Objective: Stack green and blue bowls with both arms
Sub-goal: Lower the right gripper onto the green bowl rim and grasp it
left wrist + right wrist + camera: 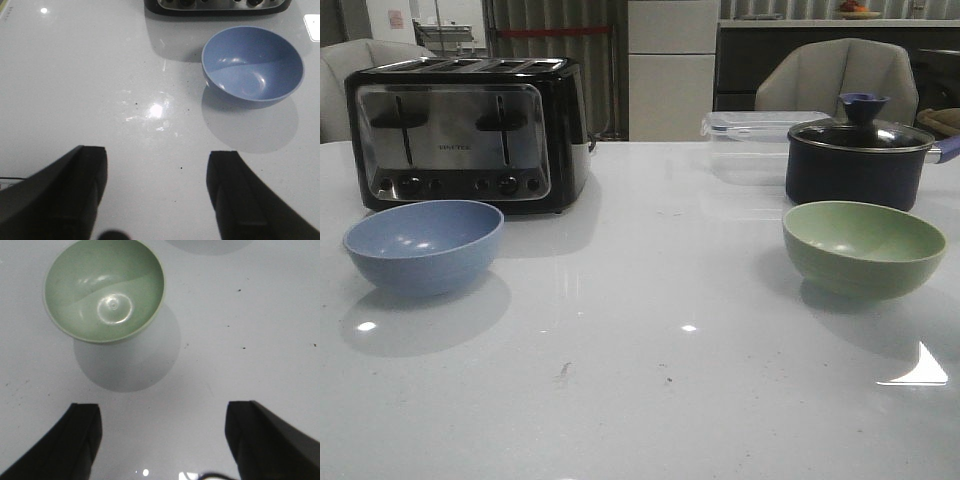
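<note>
A white glossy worktop (640, 380) is carrying two round matte bowls, both sitting upright and empty. The blue bowl (424, 245) is resting toward the worktop's left edge, just in front of a black-and-steel toaster (470, 130) that is standing nearer the far edge. The green bowl (863, 248) is resting toward the right edge, just in front of a dark lidded pot (860, 155), with a clear plastic container (760, 135) behind and beside that pot. The bowls are sitting well apart, with bare worktop between them.

Neither arm is showing in the front view. In the left wrist view, the left gripper (157, 195) is hanging above bare worktop with its fingers (227, 190) partly open and grasping nothing; the blue bowl (252, 64) is lying ahead of them and off to one side. In the right wrist view, the right gripper (162, 440) is likewise hanging with its fingers (82, 440) released and empty, the green bowl (105, 290) lying ahead and off to one side.

Judging from this, the task is sitting at its very start (no bowl is being touched yet), and the step in hand is the approach. The next move is calling for the right gripper to be lining up with the green bowl's rim, one finger inside and one outside, before closing. One bowl would then need lifting clear and carrying across to nest in the other.
</note>
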`<state>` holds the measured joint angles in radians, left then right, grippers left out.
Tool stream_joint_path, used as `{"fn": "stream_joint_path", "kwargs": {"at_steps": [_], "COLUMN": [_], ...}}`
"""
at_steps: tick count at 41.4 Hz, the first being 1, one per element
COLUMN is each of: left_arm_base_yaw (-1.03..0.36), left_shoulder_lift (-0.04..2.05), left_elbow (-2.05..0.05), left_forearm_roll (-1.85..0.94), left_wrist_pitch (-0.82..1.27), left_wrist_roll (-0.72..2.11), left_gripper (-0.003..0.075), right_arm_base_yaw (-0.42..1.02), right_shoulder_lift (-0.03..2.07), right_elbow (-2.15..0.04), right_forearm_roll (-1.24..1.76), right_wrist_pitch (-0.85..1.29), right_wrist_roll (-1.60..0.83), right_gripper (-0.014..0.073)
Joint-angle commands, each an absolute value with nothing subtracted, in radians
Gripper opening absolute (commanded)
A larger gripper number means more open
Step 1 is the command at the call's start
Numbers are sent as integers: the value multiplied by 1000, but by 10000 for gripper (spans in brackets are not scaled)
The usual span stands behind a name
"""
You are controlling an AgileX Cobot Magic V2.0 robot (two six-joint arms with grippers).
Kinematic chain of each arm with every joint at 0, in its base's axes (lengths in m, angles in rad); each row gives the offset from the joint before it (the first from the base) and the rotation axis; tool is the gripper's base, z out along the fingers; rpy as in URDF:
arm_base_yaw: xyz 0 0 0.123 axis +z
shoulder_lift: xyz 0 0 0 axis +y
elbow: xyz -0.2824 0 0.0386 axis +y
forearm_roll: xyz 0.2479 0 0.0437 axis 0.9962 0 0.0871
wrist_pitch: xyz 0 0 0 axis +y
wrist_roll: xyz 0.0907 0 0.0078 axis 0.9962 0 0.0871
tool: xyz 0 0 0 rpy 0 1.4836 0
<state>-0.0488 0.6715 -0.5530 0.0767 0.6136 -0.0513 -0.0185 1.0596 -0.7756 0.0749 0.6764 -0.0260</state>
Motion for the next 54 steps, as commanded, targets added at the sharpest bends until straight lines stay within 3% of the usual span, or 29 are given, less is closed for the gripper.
{"fn": "stream_joint_path", "kwargs": {"at_steps": [1, 17, 30, 33, 47, 54], "left_arm_base_yaw": [-48, -48, -48, -48, -48, -48], "left_shoulder_lift": [676, 676, 676, 676, 676, 676], "left_elbow": [-589, -589, -589, -589, -589, -589], "left_forearm_roll": [71, 71, 70, 70, 70, 70], "left_wrist_pitch": [535, 537, 537, 537, 537, 537], "left_wrist_roll": [-57, -57, -57, -57, -57, -57], "left_gripper": [489, 489, 488, 488, 488, 488], "right_arm_base_yaw": [-37, -45, -45, -45, -45, -45], "right_shoulder_lift": [1173, 1600, 1798, 1825, 1840, 1835], "right_elbow": [-887, -1175, -1316, -1336, -1342, -1342], "right_forearm_roll": [105, 122, 168, 186, 190, 190], "right_wrist_pitch": [636, 704, 751, 776, 787, 787], "right_wrist_roll": [-26, -26, -55, -66, -68, -69], "right_gripper": [611, 611, 605, 561, 192, 78]}}
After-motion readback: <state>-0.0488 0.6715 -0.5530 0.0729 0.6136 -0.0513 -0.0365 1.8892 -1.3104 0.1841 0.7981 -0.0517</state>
